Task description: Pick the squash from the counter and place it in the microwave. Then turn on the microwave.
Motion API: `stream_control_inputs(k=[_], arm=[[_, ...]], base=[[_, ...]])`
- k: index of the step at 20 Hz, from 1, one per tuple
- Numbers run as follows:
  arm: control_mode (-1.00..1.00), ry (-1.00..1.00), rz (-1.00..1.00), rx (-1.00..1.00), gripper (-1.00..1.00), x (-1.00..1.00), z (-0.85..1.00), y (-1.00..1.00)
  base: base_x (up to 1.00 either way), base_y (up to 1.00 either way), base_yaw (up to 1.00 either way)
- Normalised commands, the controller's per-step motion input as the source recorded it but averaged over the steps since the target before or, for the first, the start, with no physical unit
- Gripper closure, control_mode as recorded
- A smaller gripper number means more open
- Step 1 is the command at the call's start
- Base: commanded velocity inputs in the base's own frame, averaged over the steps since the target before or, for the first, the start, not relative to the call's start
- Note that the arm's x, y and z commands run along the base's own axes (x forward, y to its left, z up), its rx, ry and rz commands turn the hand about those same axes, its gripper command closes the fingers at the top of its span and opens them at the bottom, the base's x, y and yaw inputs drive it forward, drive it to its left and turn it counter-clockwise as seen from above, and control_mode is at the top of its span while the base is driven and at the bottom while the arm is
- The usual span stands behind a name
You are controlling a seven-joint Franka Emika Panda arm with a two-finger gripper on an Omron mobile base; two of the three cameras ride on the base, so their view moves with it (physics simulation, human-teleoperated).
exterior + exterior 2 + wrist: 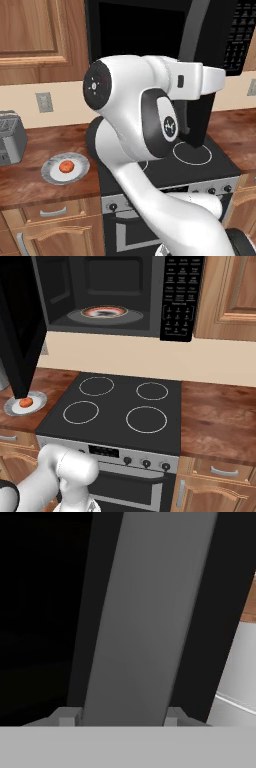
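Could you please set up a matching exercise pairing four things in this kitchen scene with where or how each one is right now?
Things:
1. squash
2. microwave door
3. gripper
4. toaster

States or places:
A. closed around the long grey door handle
B. swung open, showing the turntable inside
C. lying on the white plate on the counter
D. standing at the far left of the counter, beyond the plate

Pairs: 1-C, 2-B, 3-A, 4-D
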Motion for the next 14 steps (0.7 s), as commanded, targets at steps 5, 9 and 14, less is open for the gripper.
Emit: stream_control_inputs(k=[5, 9, 14], arm=[[-1.00, 0.00, -0.03, 0.00, 1.00, -0.04, 0.00, 0.16], [-1.00, 0.00, -0.02, 0.00, 1.00, -0.01, 0.00, 0.18], [-1.00, 0.00, 0.00, 0.00, 1.00, 0.00, 0.00, 0.07]], base=[[0.00, 0.00, 0.00], [0.00, 0.00, 0.00], [0.00, 0.00, 0.00]])
